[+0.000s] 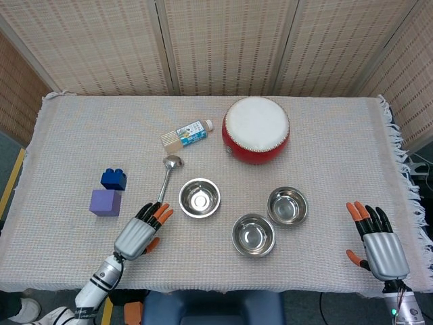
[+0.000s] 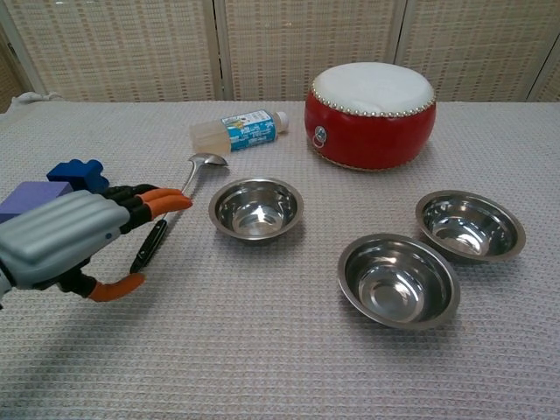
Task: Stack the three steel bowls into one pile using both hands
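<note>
Three steel bowls stand apart on the cloth: the left bowl [image 1: 199, 198] [image 2: 255, 208], the near bowl [image 1: 254, 235] [image 2: 399, 279] and the right bowl [image 1: 287, 206] [image 2: 470, 224]. My left hand [image 1: 141, 232] [image 2: 74, 238] hovers open to the left of the left bowl, over the ladle's handle, holding nothing. My right hand [image 1: 379, 244] is open near the table's right front corner, well away from the bowls; only the head view shows it.
A ladle [image 1: 162, 191] [image 2: 171, 210] lies left of the left bowl. A purple cube [image 1: 106, 202], a blue brick [image 1: 114, 179], a small bottle [image 1: 185, 134] [image 2: 238, 130] and a red drum [image 1: 256, 129] [image 2: 371, 114] stand further off.
</note>
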Controlling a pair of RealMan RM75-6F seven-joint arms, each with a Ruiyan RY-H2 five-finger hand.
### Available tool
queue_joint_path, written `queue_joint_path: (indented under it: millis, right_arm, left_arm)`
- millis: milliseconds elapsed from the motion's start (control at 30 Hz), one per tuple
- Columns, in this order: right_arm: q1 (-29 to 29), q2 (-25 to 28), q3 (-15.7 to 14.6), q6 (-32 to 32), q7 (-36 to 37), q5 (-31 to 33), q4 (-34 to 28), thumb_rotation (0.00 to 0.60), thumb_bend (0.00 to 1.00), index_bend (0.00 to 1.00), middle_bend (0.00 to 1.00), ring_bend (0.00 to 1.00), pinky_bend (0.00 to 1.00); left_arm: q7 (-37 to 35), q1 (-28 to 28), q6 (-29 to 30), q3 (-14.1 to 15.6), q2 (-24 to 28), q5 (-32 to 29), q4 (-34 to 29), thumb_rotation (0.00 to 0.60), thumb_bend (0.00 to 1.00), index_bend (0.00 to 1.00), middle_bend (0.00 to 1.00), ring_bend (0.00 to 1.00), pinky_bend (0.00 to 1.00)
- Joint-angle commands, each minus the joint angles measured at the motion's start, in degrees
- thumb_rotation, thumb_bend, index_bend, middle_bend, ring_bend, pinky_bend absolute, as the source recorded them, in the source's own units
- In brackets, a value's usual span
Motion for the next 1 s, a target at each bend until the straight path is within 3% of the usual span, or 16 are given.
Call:
queue_joint_path:
  millis: [33, 300, 533, 733, 867, 1000]
  right_arm:
    - [0.02, 0.11, -0.05, -0.15, -0.08, 0.2, -0.06, 0.6, 0.08, 0.0, 0.0, 0.0, 0.0]
    - [0.56, -0.52, 0.52, -1.9, -1.24, 2.54, 0.36, 0.6, 0.08, 0.0, 0.0, 0.0, 0.0]
    - [0.8, 0.13, 0.76, -2.53, -0.66, 3.5, -0.03, 0.6, 0.08, 0.0, 0.0, 0.0, 0.0]
    - [0.67, 0.72, 0.64, -2.23, -0.25, 3.4, -0.55, 0.6, 0.08, 0.0, 0.0, 0.0, 0.0]
    - [0.62, 0.98, 0.25, -2.37, -0.2, 3.12, -1.0, 0.6, 0.08, 0.0, 0.0, 0.0, 0.0]
    - [0.47, 1.43, -0.09, -2.02, 0.1, 2.47, -1.62, 0.6, 0.08, 0.0, 0.0, 0.0, 0.0]
  left_arm:
    - [1.04, -3.19, -2.0, -1.97, -4.05, -0.97, 3.99, 0.6, 0.39, 0.0, 0.0, 0.0, 0.1]
    - [-4.08, -9.12, -3.0, -3.77, -12.28, -0.88, 17.7, 0.6, 0.4, 0.04, 0.0, 0.0, 0.1]
    - [-10.18, -12.54, -0.11, -2.87, -17.68, 1.31, 26.88, 0.6, 0.41, 0.37, 0.0, 0.0, 0.11]
    - [-14.86, -13.09, 6.93, -1.64, -21.96, 3.44, 35.43, 0.6, 0.62, 0.72, 0.06, 0.0, 0.18]
    - [-17.16, -12.93, 13.48, -1.23, -23.47, 4.88, 37.59, 0.6, 0.64, 0.75, 0.1, 0.0, 0.19]
    - [-16.49, -12.89, 17.33, -0.91, -23.14, 5.93, 35.51, 0.6, 0.64, 0.76, 0.11, 0.0, 0.19]
